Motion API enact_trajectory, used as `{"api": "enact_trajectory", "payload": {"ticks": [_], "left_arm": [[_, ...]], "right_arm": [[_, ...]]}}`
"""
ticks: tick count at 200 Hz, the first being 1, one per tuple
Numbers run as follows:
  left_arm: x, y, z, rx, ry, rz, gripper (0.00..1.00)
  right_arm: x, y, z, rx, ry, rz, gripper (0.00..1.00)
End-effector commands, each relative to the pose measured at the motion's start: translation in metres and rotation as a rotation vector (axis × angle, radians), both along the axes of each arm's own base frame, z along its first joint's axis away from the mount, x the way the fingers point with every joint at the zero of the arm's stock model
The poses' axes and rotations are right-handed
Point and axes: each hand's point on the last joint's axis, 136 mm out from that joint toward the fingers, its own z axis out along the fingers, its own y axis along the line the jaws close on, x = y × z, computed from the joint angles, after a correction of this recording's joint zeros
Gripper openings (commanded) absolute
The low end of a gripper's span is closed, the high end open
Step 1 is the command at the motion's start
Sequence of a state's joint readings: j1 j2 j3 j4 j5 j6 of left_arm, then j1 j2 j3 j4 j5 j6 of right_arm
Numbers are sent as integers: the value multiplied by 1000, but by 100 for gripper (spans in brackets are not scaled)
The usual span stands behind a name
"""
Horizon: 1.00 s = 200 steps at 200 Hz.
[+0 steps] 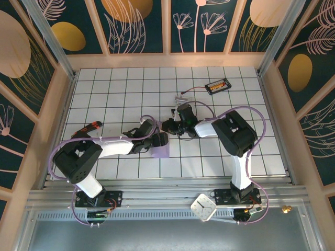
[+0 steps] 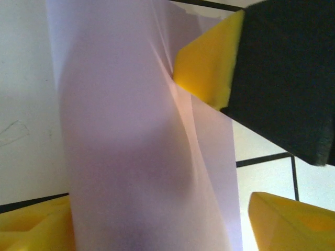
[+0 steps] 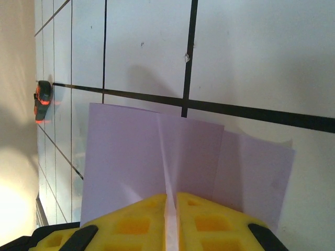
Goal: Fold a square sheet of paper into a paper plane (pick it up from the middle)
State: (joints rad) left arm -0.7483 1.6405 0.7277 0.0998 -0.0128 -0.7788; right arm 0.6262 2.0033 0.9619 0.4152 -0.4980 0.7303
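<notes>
1. Top external view: locate the thin lavender-purple sheet of paper (image 1: 161, 151), partly folded, near the middle of the white tiled table (image 1: 120, 89). A corner of it shows just on the near side of the left gripper (image 1: 158, 140). The right gripper (image 1: 170, 126) sits just beside the left one, on its far side. A black-and-orange tool (image 1: 91, 125) lies well apart, toward the left edge.
2. Left wrist view: note that the sheet of paper (image 2: 131, 146) runs as a long band between the yellow fingers (image 2: 288, 219) of the left gripper (image 2: 157, 225). They stand wide apart, and bare table shows between one finger and the paper. Treat this gripper as released and holding nothing. One more yellow pad (image 2: 207, 68) on a black body, probably the right gripper's, presses the paper's edge and dents it.
3. Right wrist view: observe the right gripper (image 3: 171, 219) with its yellow pads (image 3: 131, 225) closed together on the centre crease of the sheet of paper (image 3: 131, 157). Layered flaps fan out to both sides of the crease. You cannot tell whether they rest on the tiles.
4. Handling: expect the paper to be very light, limp, easily crumpled or torn, and likely to slide on smooth tile. Take hold along the centre crease, where the stacked layers are probably stiffest. Avoid the single-layer flaps.
</notes>
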Motion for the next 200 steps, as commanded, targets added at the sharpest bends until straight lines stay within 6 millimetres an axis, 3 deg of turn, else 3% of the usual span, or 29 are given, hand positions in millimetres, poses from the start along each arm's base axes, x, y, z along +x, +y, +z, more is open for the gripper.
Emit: {"api": "enact_trajectory", "payload": {"ticks": [1, 47, 121, 157, 200], "left_arm": [[-6, 19, -10, 55, 37, 22, 84], [-2, 26, 10, -41, 41, 32, 85], [2, 26, -1, -59, 84, 2, 52], [2, 26, -9, -56, 94, 9, 41], [2, 28, -12, -52, 98, 25, 36]], "right_arm": [[-13, -25, -46, -168, 75, -28, 14], [-15, -25, -46, -172, 69, -22, 13], [-16, -24, -42, -162, 61, -16, 13], [-8, -14, -18, -102, 18, 3, 17], [1, -6, 32, 0, -68, 31, 23]]}}
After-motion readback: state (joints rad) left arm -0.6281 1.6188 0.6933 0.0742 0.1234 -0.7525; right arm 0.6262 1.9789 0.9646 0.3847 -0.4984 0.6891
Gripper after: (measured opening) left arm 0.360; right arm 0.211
